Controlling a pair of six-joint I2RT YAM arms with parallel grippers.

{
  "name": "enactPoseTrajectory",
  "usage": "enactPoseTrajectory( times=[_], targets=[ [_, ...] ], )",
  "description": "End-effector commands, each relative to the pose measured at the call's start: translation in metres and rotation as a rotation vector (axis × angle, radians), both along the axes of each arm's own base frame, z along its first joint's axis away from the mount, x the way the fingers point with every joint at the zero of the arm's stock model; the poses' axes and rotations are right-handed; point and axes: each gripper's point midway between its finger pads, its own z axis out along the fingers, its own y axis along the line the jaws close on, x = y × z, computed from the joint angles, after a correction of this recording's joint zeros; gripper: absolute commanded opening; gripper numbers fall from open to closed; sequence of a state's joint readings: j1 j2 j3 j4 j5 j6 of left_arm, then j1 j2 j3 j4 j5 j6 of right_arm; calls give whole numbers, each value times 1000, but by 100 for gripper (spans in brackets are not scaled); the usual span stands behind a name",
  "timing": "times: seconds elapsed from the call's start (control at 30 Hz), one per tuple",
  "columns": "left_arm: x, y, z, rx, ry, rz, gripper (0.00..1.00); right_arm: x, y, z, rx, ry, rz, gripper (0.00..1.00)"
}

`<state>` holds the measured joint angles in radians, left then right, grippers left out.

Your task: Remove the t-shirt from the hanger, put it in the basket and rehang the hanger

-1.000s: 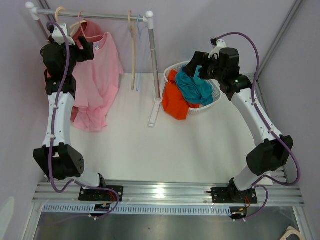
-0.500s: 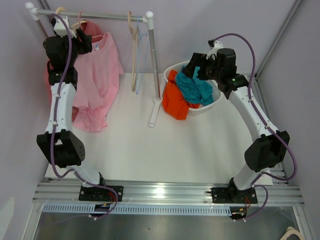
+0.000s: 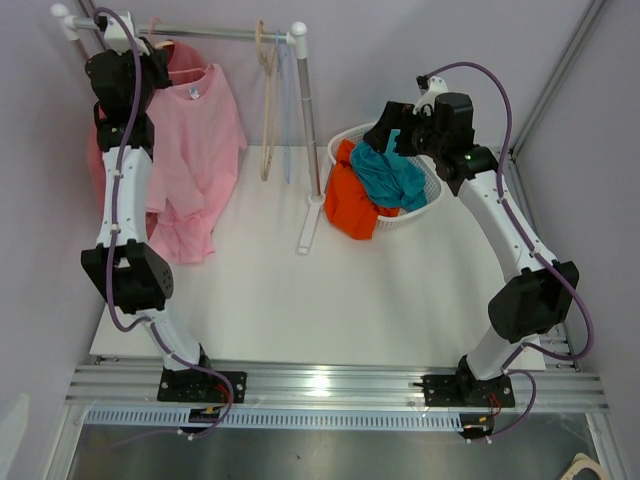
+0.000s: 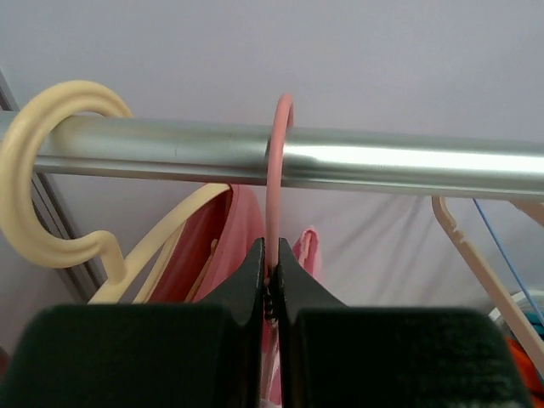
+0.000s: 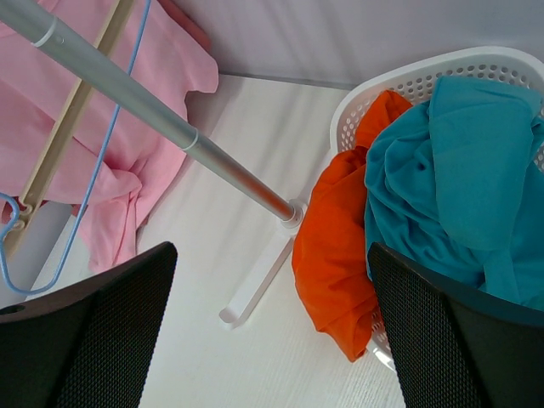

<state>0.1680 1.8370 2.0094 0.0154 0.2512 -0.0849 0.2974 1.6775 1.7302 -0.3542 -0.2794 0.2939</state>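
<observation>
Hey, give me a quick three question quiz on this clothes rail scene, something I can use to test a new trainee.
1. True or false: the left hand is shut on the hook of the pink hanger, just under the rail.
2. What colour is the cloth spilling over the rim of the white basket? A orange, B yellow, C black.
3. Fill the gap: above the basket, the right hand has its fingers ____ and holds nothing.

Key: 1 true; 2 A, the orange cloth; 3 open.
</observation>
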Motion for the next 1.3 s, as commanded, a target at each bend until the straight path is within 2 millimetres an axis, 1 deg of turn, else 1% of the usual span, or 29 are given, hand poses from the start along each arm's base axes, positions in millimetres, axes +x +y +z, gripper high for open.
enactPoseTrajectory(
  times=[0.0,0.07,0.1,0.17,0.27,0.43,0.47,0.5,0.53,0.6,0.63,0.67,0.7,0.73,0.77,0.8,0.83,0.87,0.9,0.93,0.97,1.0,1.03,1.07,1.1,1.13,1.17,1.2,1.27],
  targets=[
    [-9,0,41,-2,-101,-12,1,0,0,18,6,-51,11,99],
    [-12,-6,49,-16,-118,-41,1,-2,0,17,4,-48,11,99],
    [-18,-8,62,-17,-139,-49,1,-4,-1,18,4,-50,9,99],
    [-20,-13,68,-23,-145,-63,1,-6,-1,19,5,-51,9,99],
    [-34,-20,88,-21,-178,-77,1,-11,-2,22,9,-54,10,99],
    [-57,-29,104,-5,-198,-40,1,-18,-1,24,16,-55,17,99],
    [-61,-28,96,-14,-168,-22,1,-20,0,23,16,-50,19,99],
    [-65,-23,96,-28,-160,23,1,-22,0,23,16,-51,19,100],
    [-65,-28,87,-40,-137,38,1,-25,2,25,17,-55,22,99],
    [-79,-28,83,-55,-124,90,1,-28,4,23,15,-51,25,100],
    [-84,-26,68,-69,-93,155,1,-34,7,24,12,-55,32,100],
    [-84,-25,68,-78,-94,184,1,-37,10,27,15,-59,39,99],
    [-93,-23,55,-90,-71,215,1,-40,12,25,14,-57,46,99],
    [-100,-27,54,-116,-70,251,1,-44,15,26,13,-58,57,100],
    [-107,-27,53,-134,-69,268,1,-55,24,29,16,-67,92,99],
    [-118,-26,40,-148,-41,292,1,-62,30,30,7,-79,126,99],
    [-126,-31,40,-172,-42,303,1,-70,38,32,4,-87,160,100],
    [-137,-23,40,-195,-47,373,1,-86,53,39,10,-108,226,100],
    [-142,-23,29,-201,-27,400,1,-96,61,39,-4,-124,275,99],
    [-159,-29,32,-214,-34,400,1,-107,70,41,-6,-133,323,100],
    [-168,-22,24,-229,-22,469,1,-118,78,41,-7,-131,369,99],
    [-178,-21,23,-243,-24,496,1,-139,95,45,3,-137,450,99],
    [-192,-27,19,-254,-13,497,1,-152,104,46,3,-140,501,99],
    [-203,-22,18,-269,-12,544,1,-166,113,46,7,-135,553,99],
    [-212,-21,16,-278,-11,566,1,-195,131,49,21,-137,648,99],
    [-219,-27,12,-282,5,565,1,-209,139,48,25,-132,686,99],
    [-230,-23,8,-285,11,601,1,-224,147,46,29,-128,725,99],
    [-235,-29,5,-286,18,603,1,-250,163,45,35,-125,785,99],
    [-244,-28,-2,-272,45,632,1,-274,177,45,56,-131,848,99]
  ],
)
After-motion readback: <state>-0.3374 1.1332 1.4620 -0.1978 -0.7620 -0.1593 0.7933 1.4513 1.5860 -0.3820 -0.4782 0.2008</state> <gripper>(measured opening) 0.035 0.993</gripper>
